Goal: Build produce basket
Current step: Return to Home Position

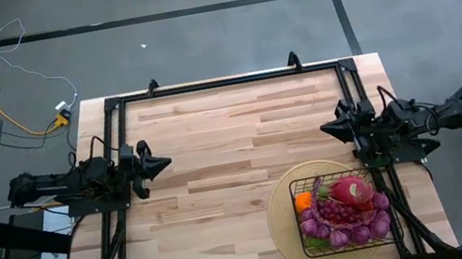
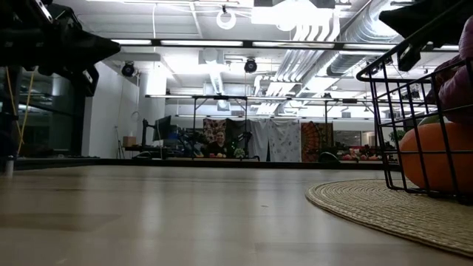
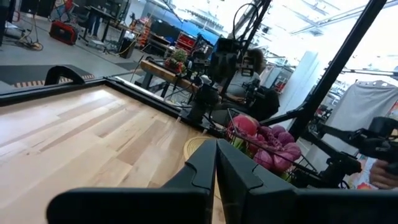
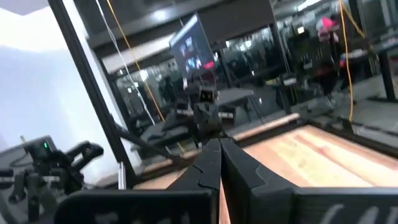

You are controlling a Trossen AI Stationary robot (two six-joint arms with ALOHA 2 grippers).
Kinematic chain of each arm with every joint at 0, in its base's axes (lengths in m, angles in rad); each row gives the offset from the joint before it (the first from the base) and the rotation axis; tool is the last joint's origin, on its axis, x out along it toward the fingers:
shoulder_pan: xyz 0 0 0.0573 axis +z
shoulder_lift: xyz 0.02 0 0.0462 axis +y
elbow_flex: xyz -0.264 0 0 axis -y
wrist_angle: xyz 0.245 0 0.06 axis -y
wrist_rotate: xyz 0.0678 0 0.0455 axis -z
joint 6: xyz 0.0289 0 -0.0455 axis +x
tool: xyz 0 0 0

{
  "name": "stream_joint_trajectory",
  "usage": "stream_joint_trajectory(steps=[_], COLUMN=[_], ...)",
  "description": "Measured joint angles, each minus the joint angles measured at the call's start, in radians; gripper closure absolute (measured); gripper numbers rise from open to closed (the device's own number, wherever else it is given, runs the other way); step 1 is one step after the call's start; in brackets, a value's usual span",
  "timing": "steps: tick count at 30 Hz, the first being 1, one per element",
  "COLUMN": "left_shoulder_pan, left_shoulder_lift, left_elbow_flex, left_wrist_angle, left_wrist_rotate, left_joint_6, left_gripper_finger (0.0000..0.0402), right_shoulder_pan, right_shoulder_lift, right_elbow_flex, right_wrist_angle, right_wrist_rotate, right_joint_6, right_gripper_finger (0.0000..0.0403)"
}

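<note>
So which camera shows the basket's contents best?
The high view: it looks straight down into the basket, showing the whole load. The low view catches only a wire corner, the orange, some purple produce and a bit of green; the left wrist view shows it far off, side-on; the right wrist view misses it. The left gripper and right gripper wait shut.

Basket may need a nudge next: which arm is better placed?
Right. The right gripper, shut, hangs on the same side of the table as the basket on its mat, close to it. The left gripper, also shut, sits at the opposite edge.
</note>
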Motion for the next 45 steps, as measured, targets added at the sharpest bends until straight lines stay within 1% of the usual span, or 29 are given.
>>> stream_joint_trajectory(steps=[4,8,10,13,15,18,20,45], left_shoulder_pan=[0.0,0.0,0.0,0.0,0.0,0.0,0.0,0.0], left_shoulder_lift=[0.002,0.002,0.002,0.002,0.002,0.002,0.002,0.002], left_elbow_flex=[0.0,0.0,0.0,0.0,0.0,0.0,0.0,0.0], left_wrist_angle=[-0.001,-0.002,-0.002,-0.001,-0.001,-0.002,-0.001,-0.001], left_wrist_rotate=[-0.006,-0.007,-0.007,-0.008,-0.009,-0.009,-0.009,-0.009], left_joint_6=[0.0,0.0,0.0,0.0,0.0,0.0,0.0,0.0], left_gripper_finger=[0.0397,0.0396,0.0396,0.0396,0.0396,0.0396,0.0396,0.0396], right_shoulder_pan=[0.0,0.0,0.0,0.0,0.0,0.0,0.0,0.0], right_shoulder_lift=[-0.011,-0.009,-0.006,-0.008,-0.008,-0.006,0.0,0.001], right_elbow_flex=[-0.071,-0.143,-0.149,-0.149,-0.149,-0.149,-0.148,-0.148], right_wrist_angle=[0.117,0.154,0.125,0.072,0.069,0.004,0.004,-0.001], right_wrist_rotate=[-0.007,-0.007,0.0,0.031,0.075,0.156,0.171,0.174], right_joint_6=[-0.006,0.023,0.033,-0.02,-0.04,-0.043,-0.042,-0.025], right_gripper_finger=[0.0402,0.0403,0.0403,0.0403,0.0403,0.0403,0.0403,0.0402])
